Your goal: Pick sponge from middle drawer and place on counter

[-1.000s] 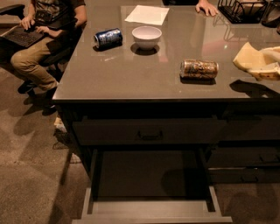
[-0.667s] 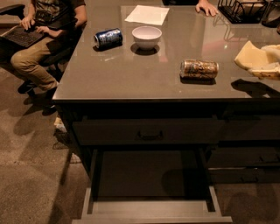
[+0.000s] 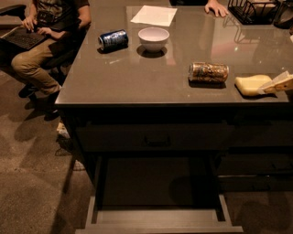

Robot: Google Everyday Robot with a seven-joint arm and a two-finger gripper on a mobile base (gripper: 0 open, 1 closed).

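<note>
The pale yellow-tan sponge (image 3: 251,85) lies on the glossy grey-brown counter (image 3: 137,77) near its front right corner, just right of a gold-brown can. My gripper (image 3: 278,84) enters from the right edge of the camera view and touches the sponge's right end; only a pale wedge of it shows. The middle drawer (image 3: 151,185) is pulled out below the counter's front, and its dark floor holds nothing that I can see.
A gold-brown can (image 3: 208,72), a blue can (image 3: 113,39), a white bowl (image 3: 153,38) and a sheet of paper (image 3: 154,15) are on the counter. A wire rack (image 3: 252,9) stands back right. A seated person (image 3: 46,36) is at the left. The top drawer (image 3: 157,140) is shut.
The sponge has come down and a little to the left as the gripper opened, from above the counter's right edge to lying on the counter beside the gold-brown can.
</note>
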